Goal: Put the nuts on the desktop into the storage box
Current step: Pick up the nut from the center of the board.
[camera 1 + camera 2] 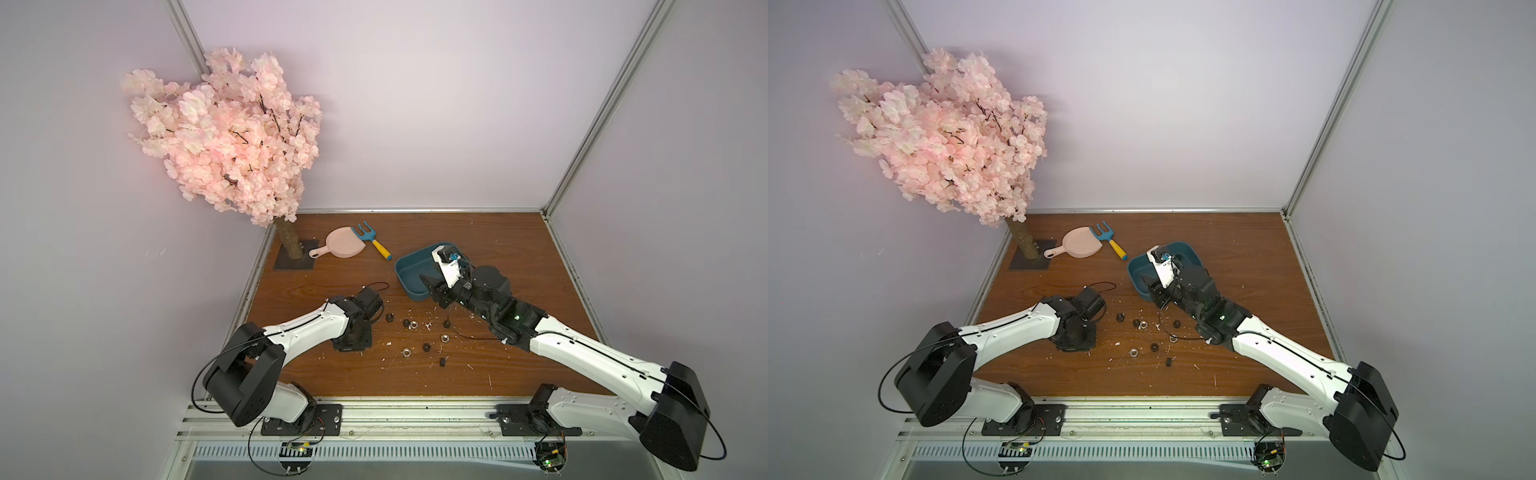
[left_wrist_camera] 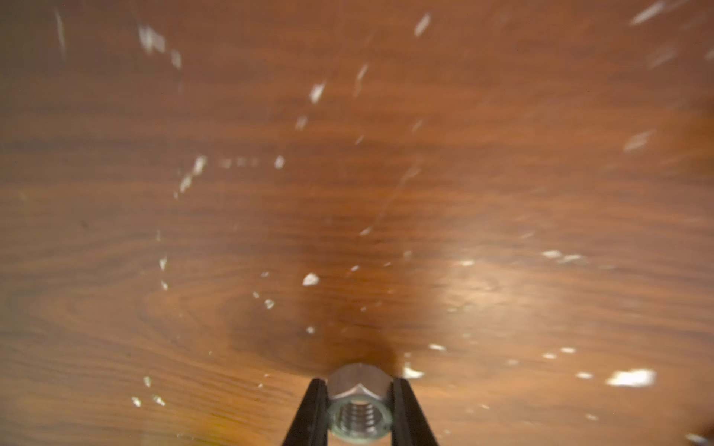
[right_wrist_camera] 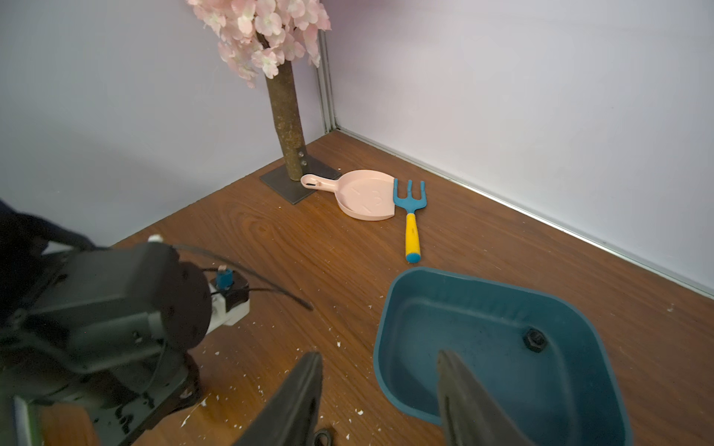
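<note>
Nut sorting, early stage.
One black nut [image 3: 535, 340] in storage box [image 3: 483, 309]; left gripper [image 2: 357, 382] pinches silver nut [image 2: 357, 417]; right gripper [image 3: 380, 355] parted, empty; several nuts [image 1: 406, 352] remain on desktop [image 1: 478, 249].

l arm [image 1: 303, 328], r arm [image 1: 582, 353]: white shells, black joints/cables, green led [image 1: 516, 318] prob.

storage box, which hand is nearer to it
Right. The right hand hangs at the rim of the storage box, one finger over its inside. The left hand is off to the side, down at the desktop, gripping a silver nut.
</note>
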